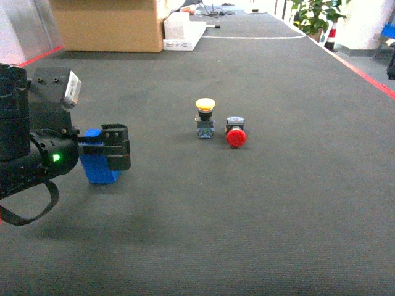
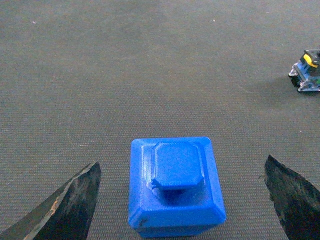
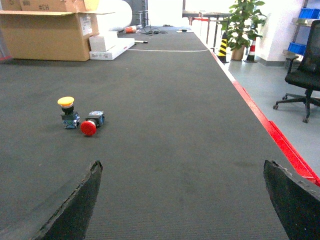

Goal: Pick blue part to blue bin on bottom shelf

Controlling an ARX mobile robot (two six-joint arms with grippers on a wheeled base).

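While the blue part (image 1: pixel 99 165) sits on the dark mat at the left of the head view, the left gripper (image 1: pixel 114 147) hangs right by it, w/ its black fingers on either side. From the left wrist cam the blue part (image 2: pixel 175 187) is low in the middle of the frame, and the two finger tips (image 2: pixel 72 202) show at the bottom left and bottom right, wide apart, not touching it. So the left fingers are open, lined up to close on the part, I think. That is prob. why the arm is so low and so near.

The right gripper (image 3: pixel 182 200) has its tips at the bottom corners of its own cam, also spread wide, w/ nothing between them. It looks like it just waits.

A yellow button (image 1: pixel 205 117) stands upright near the middle of the head view, and a red button (image 1: pixel 236 132) lies on its side just beside it. Both are well apart from the blue part.

Blue bins on a shelf show far off at the top right of the right wrist cam, so the drop spot is prob. over there.
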